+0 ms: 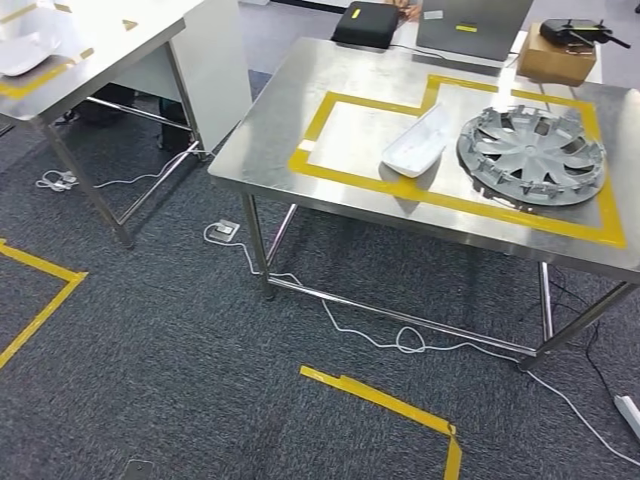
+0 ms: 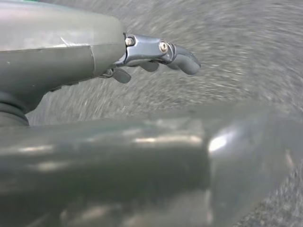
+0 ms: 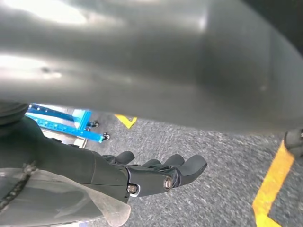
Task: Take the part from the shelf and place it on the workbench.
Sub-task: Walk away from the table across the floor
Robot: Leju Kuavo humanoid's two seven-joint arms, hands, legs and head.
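– Steel side table point(image 1: 113, 60) at ten o'clock, with a white piece point(image 1: 23, 52) on it. Is that ours?

– I can't tell. The workbench point(image 1: 302, 120) is at one o'clock, and its yellow tape point(image 1: 453, 205) frames a drop zone. A white part point(image 1: 417, 142) lies inside that frame, with a grey wheel cover point(image 1: 530, 155) just beside it at its three o'clock.

– So it's placed?

– Judging by the frame, yes: both rest flat within the tape, where set-down parts belong.

– And the hands?

– The left hand point(image 2: 157, 54) hangs over the carpet point(image 1: 189, 350) with its fingers stretched out, loose and holding nothing. The right hand point(image 3: 157, 172) is the same, its fingers gently curved and apart and its palm bare.

– Why are they hanging?

– Probably because the robot stands back from the bench, so there's nothing within reach to grasp.
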